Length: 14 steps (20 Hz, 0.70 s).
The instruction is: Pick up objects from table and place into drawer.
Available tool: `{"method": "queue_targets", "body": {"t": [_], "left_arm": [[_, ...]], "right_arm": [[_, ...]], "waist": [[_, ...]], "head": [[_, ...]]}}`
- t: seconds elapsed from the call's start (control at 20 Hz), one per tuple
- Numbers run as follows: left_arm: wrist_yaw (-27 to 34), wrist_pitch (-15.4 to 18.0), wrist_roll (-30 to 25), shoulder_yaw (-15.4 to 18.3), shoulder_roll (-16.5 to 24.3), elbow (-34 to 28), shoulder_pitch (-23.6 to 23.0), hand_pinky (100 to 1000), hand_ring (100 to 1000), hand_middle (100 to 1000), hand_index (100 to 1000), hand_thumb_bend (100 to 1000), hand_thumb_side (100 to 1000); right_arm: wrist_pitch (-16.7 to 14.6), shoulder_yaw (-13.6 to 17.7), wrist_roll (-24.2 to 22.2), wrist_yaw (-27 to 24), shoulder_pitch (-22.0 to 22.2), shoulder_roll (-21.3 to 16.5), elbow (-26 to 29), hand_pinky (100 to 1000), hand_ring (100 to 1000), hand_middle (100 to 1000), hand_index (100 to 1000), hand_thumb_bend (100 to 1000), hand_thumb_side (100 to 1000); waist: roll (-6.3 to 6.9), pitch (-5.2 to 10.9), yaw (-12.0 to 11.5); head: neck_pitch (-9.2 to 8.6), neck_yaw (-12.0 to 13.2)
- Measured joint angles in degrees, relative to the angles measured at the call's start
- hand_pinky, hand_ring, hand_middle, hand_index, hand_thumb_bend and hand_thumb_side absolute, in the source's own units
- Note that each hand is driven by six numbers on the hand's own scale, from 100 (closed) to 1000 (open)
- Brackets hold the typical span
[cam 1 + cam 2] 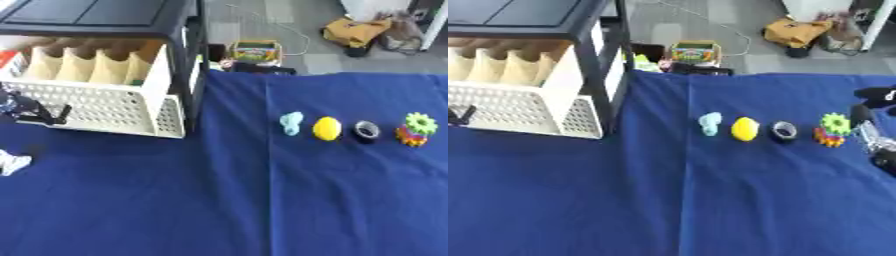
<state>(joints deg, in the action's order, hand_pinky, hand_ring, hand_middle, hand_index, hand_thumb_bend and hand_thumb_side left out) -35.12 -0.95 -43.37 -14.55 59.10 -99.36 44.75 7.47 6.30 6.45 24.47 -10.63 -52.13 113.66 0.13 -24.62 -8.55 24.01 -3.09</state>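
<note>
A blue cloth point(227, 200) covers the whole table. At its far left stands a black frame point(175, 60) with a dark top, and a white perforated drawer point(105, 107) is pulled out of it toward the camera; tan dividers stand upright inside the drawer.

The left hand point(26, 111) shows at the left edge, dark, right against the front wall of the drawer, one black finger point(63, 114) lying across the perforated face. Whether its fingers are spread or curled cannot be told, and nothing can be seen held in it. Below that finger the hand's silver-white thumb with a dark tip shows above the cloth.

The right hand point(874, 132) comes in at the right edge of the right eye view, black with silver parts, above the cloth. Its fingers are too blurred to tell whether they are wide or narrow; no object is seen in them.

Four small objects lie in a row across the cloth, well apart from the drawer. Nearest the right hand's fingers, just beside them, is a toy point(417, 129) with a green gear shape on top and orange and red below. Next outward from those fingers comes a dark ring point(367, 131) with a pale centre, then a yellow lemon point(326, 128), then a light blue piece point(290, 123), which is the one closest to the drawer and the left hand.
</note>
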Motion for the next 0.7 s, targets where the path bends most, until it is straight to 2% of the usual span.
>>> {"method": "queue_targets", "body": {"t": [0.7], "left_arm": [[0.4,-0.9,0.5,0.9,1.9,-4.7,-3.3,100,100,100,822,181,415]], "right_arm": [[0.0,0.0,0.0,-0.2,0.0,0.4,0.0,699,742,645,832,100,1000]], "waist": [[-0.49,0.0,-0.3]], "head": [[-0.01,0.2]]}}
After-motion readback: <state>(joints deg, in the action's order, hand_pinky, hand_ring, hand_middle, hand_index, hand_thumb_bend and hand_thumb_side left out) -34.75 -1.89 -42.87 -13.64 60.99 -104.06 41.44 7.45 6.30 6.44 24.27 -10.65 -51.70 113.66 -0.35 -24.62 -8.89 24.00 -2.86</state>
